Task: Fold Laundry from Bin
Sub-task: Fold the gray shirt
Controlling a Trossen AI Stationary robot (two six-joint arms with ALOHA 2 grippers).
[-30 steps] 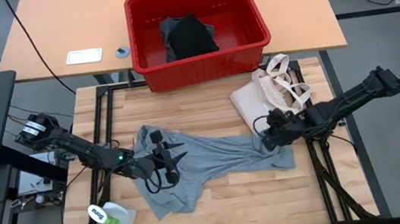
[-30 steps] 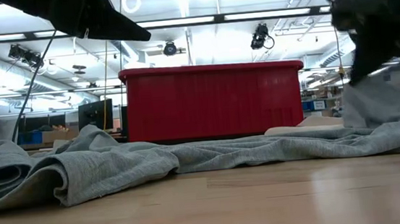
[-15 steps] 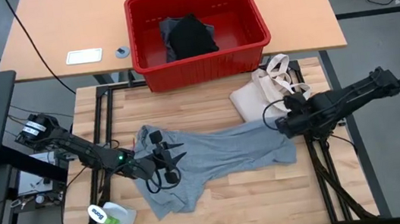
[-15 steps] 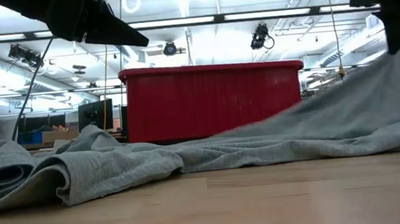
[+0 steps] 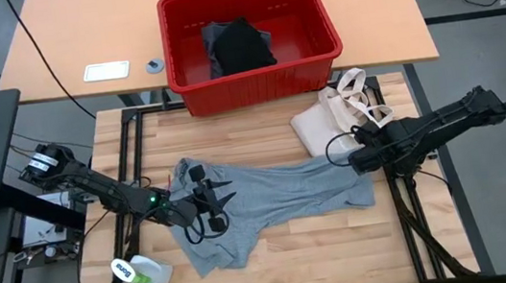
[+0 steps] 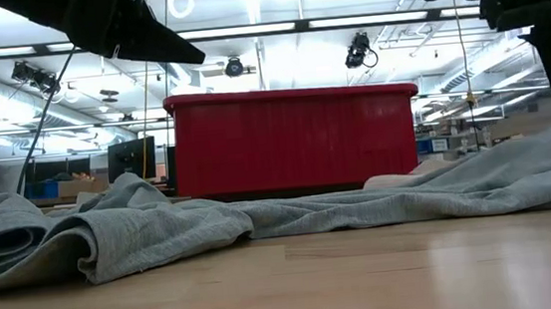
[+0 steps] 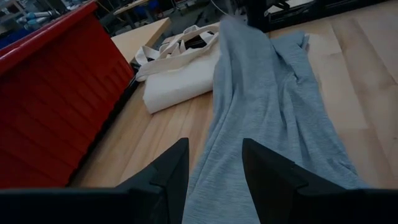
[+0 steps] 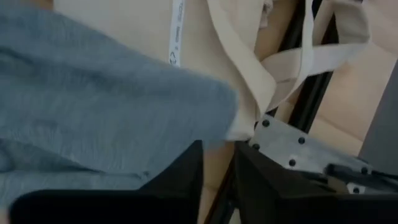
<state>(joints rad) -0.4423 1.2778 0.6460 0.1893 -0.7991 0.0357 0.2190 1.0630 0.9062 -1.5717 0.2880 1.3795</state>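
On the wooden table we see the grey T-shirt lying rumpled. Our left gripper rests parted over its left part; our right gripper, fingers slightly apart, sits at its right edge, grasp unclear.

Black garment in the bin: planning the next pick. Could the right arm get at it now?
Probably yes: the black garment lies uncovered in the open red bin, and the right gripper, near the tote bag, looks empty.
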